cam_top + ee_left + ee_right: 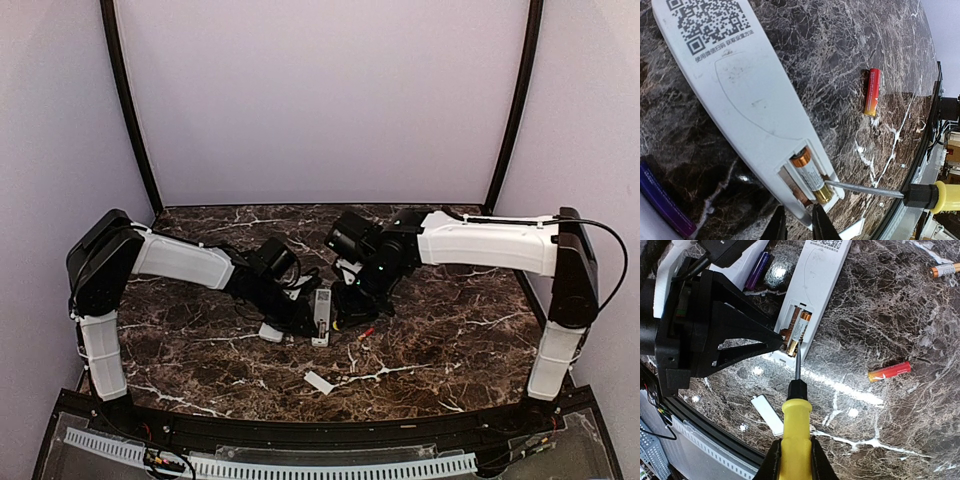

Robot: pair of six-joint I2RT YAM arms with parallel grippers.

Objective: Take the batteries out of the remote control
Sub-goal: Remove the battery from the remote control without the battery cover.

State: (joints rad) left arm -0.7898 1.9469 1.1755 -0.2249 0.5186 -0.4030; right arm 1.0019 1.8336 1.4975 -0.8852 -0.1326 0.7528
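The white remote control (740,95) lies back up with its battery bay open. One battery (810,175) with copper and gold ends sits in the bay, and the slot beside it is empty. A red battery (872,92) lies loose on the marble (889,371). My left gripper (800,210) is slightly open at the remote's near left corner. My right gripper (795,442) is shut on a yellow-handled screwdriver (796,415). Its blade tip touches the gold end of the seated battery (800,327). From above, both grippers meet at the remote (322,315).
A flat white back cover (767,415) lies near the table's front edge (319,382). Another battery (943,270) rests at the far right. A purple cell (756,270) lies beside a second white piece (270,332).
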